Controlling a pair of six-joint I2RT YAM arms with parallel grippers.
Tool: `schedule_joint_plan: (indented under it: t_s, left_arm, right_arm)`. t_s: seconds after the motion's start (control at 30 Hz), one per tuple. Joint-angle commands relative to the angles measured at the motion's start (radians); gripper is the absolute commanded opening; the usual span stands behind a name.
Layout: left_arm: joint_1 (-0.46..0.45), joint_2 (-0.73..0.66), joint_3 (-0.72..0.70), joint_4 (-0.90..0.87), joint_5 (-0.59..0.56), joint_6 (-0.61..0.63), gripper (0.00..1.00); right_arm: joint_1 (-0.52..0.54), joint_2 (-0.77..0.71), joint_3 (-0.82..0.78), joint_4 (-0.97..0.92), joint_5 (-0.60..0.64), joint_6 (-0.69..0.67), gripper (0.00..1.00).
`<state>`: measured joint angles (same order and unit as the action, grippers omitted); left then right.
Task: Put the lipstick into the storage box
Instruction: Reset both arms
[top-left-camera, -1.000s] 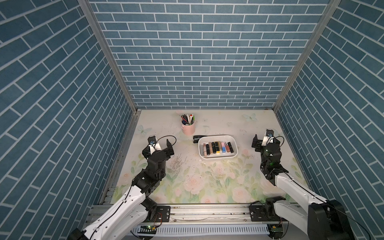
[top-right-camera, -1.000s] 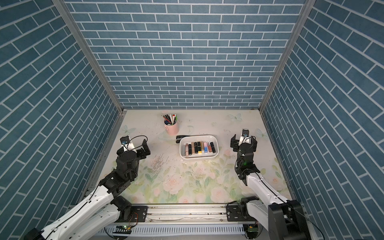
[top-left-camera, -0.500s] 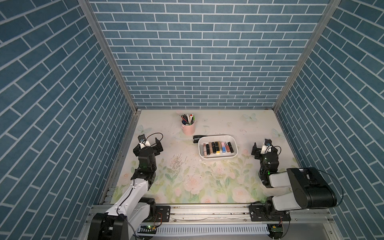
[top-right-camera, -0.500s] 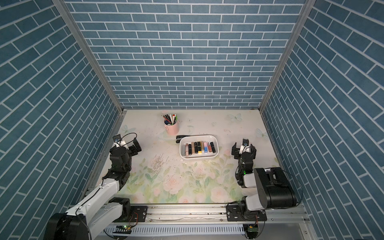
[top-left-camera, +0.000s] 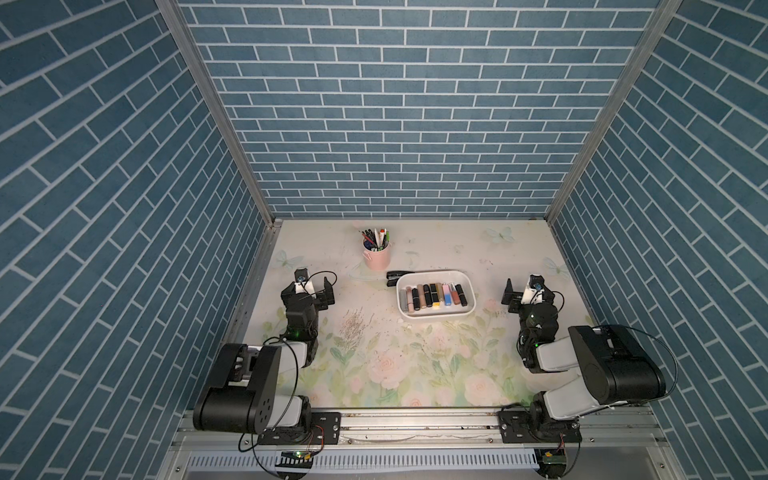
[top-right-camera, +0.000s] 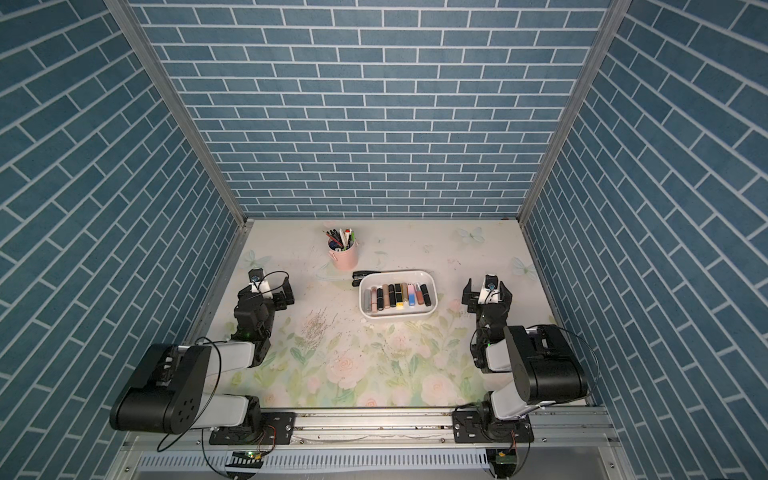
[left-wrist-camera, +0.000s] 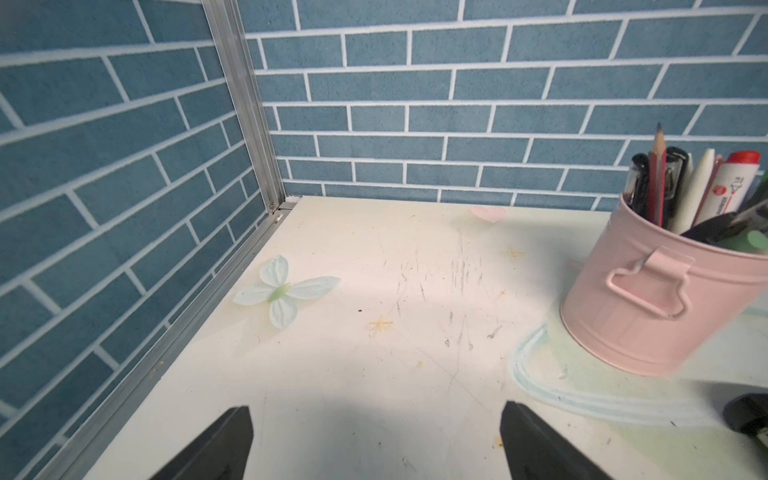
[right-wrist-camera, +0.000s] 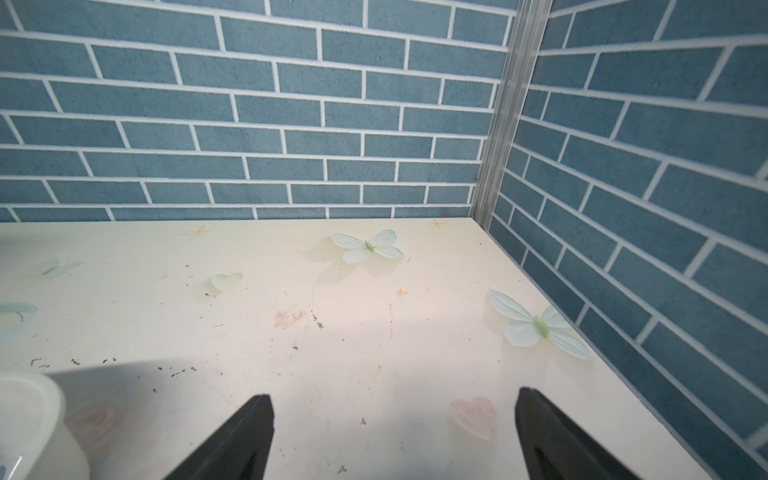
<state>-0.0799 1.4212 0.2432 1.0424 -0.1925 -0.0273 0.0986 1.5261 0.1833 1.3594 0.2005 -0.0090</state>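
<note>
The shallow white plastic storage box (top-left-camera: 434, 317) in the middle holds a row of lipsticks (top-left-camera: 434, 296). The left gripper (left-wrist-camera: 376, 409) and the right gripper (right-wrist-camera: 395, 399) are released, empty, well apart from it.

Lipsticks (top-right-camera: 397, 296) in storage box (top-right-camera: 399, 317), pink cup (top-right-camera: 346, 258) nearby
</note>
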Motion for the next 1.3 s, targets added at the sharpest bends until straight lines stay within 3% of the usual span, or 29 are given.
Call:
schedule_joint_plan:
  t_s: [0.0, 0.1, 1.27]
  left_arm:
    - [0.005, 0.053, -0.025, 0.195, 0.031, 0.036, 1.0]
    - [0.006, 0.091, -0.04, 0.254, 0.021, 0.028, 1.0]
    - [0.033, 0.093, -0.03, 0.234, 0.056, 0.012, 1.0]
  right_arm:
    - [-0.008, 0.008, 0.016, -0.029, -0.028, -0.021, 0.96]
    - [-0.014, 0.008, 0.018, -0.034, -0.037, -0.019, 0.97]
    - [-0.032, 0.006, 0.022, -0.046, -0.072, -0.014, 1.0]
